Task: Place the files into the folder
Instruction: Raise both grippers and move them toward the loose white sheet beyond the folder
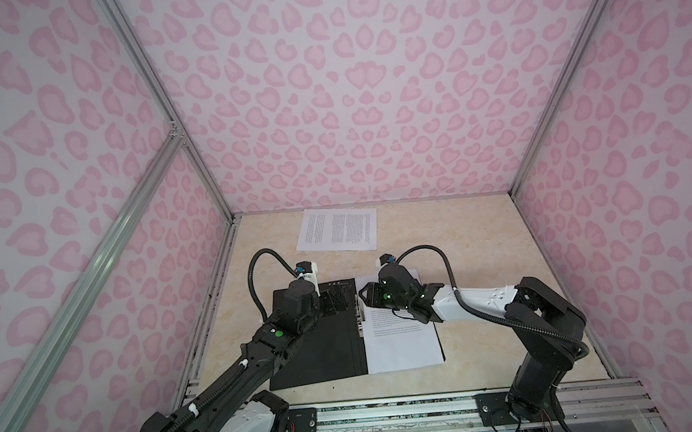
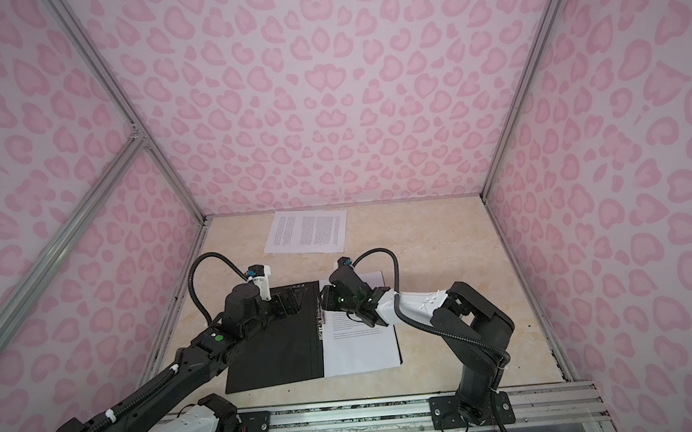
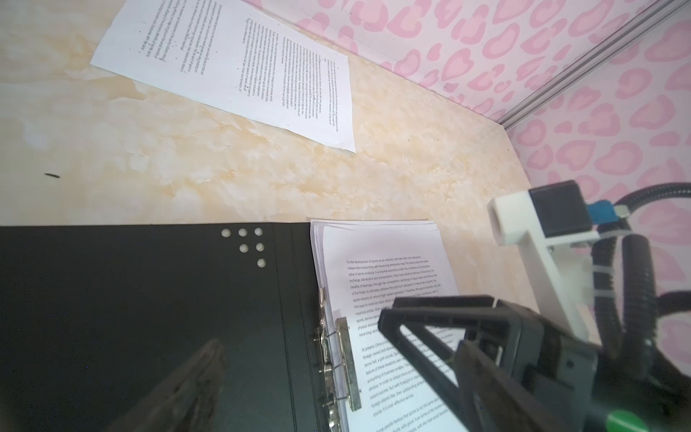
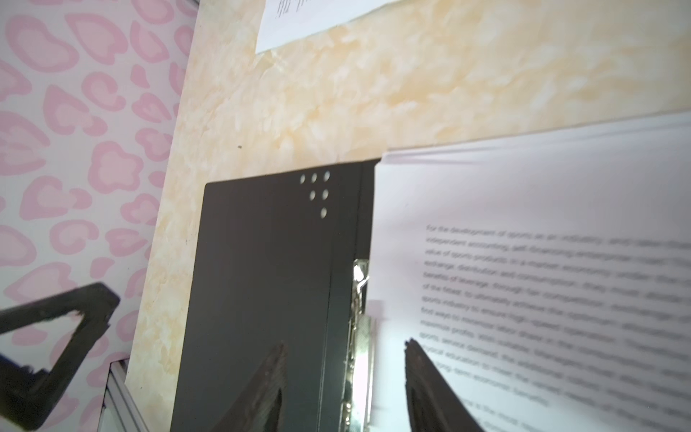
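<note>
The folder lies open near the table's front, black inside up, its left half bare. A stack of files lies on its right half, beside the metal spine clip. One more printed sheet lies apart by the back wall. My left gripper hovers open over the folder's upper left half, holding nothing. My right gripper is open at the spine, one finger over the black cover and one over the stack, with the clip between them.
Pink patterned walls close in the back and both sides. An aluminium rail with the arm bases runs along the front edge. Bare marble tabletop lies right of the folder and between it and the far sheet.
</note>
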{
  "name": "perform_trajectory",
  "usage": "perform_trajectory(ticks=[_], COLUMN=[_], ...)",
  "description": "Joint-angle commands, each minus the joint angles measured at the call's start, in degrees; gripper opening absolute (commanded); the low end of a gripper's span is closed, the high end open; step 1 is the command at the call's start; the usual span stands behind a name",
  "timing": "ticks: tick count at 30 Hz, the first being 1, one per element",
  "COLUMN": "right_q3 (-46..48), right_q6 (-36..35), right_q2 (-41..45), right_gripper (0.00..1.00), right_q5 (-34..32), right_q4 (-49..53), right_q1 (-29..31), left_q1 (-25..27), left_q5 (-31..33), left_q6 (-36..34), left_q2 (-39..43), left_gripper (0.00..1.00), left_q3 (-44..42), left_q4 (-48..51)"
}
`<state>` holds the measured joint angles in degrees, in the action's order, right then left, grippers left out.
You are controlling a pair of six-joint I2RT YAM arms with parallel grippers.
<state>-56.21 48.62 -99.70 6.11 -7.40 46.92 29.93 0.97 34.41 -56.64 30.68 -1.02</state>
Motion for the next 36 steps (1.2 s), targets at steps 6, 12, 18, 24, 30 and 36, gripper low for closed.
perform_trajectory(ticks=[6, 12, 18, 24, 30, 36], right_q3=[-5.55, -4.74, -4.46, -1.36, -0.54, -0.8], right_q6=[-9.95, -9.55, -10.55, -12.22, -16.3, -18.47], right_q2=[-0.76, -2.42, -3.92, -2.82, -0.74, -1.05], right_gripper=[0.71, 0.98, 0.96, 0.92, 0.91, 0.93], right_q5=[5.27, 13.24, 18.03, 20.41, 21.17, 21.27], right_q4=[6.43, 0.7, -0.22, -0.34, 4.39, 6.98], right_q1=[-9.65, -17.28, -18.47, -18.35, -17.66, -18.5], left_q1=[-1.22, -4.86, -11.67, -17.77, -21.02, -22.69], left_q5=[4.69, 3.07, -3.35, -11.73, -18.51, -22.42], left_q6=[-2.69, -2.52, -2.98, -4.49, -5.49, -4.98], left_q2=[-1.35, -12.96, -30.83, -51.27, -66.34, -73.99], left_gripper=[0.97, 0.96, 0.97, 0.99, 1.0, 1.0], left_q3=[3.34, 15.0, 29.29, 48.79, 65.12, 72.46], left_q4=[0.97, 2.88, 3.14, 6.14, 11.44, 14.68])
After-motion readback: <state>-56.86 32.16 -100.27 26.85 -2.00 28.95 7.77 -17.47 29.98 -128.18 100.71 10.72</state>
